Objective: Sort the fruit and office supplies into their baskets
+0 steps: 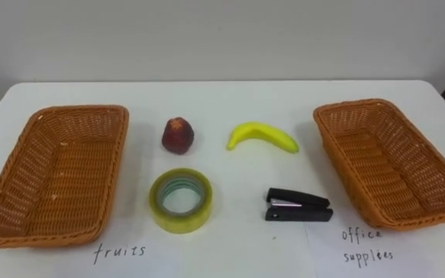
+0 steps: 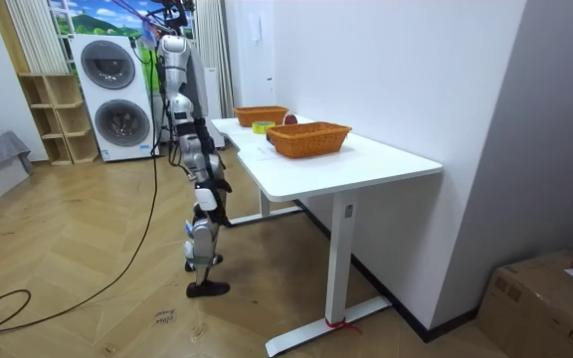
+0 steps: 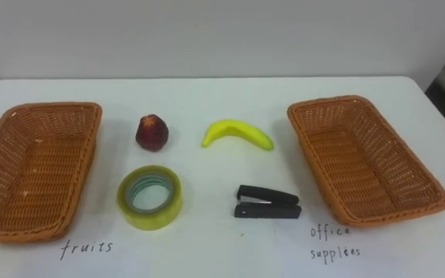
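Fingers on the right hand (image 2: 217,184), hanging low by the robot's hip at the tabletop's (image 1: 230,93) near edge, are too small to tell whether released or clenched.

Four things wait unsorted on the white tabletop. Nearest the robot lies a roll of clear tape (image 1: 181,201), flat on its side. A dark red apple (image 1: 178,135) sits just behind the tape. A yellow banana (image 1: 263,137) lies behind the tape and to its right. A black stapler (image 1: 298,205) lies level with the tape, to its right.

The tape looks light and stiff; pinching its wall through the centre hole should hold. The apple seems firm but may roll, so grip across its widest part. The banana bruises easily; take its middle gently. The stapler is probably heaviest and hard; grip its long sides.

An empty wicker fruit basket (image 1: 118,154) stands left of the tape, and an empty office basket (image 1: 323,135) far right of it. Both rims are raised, so things need lifting over. Reaching the apple means passing over the tape.
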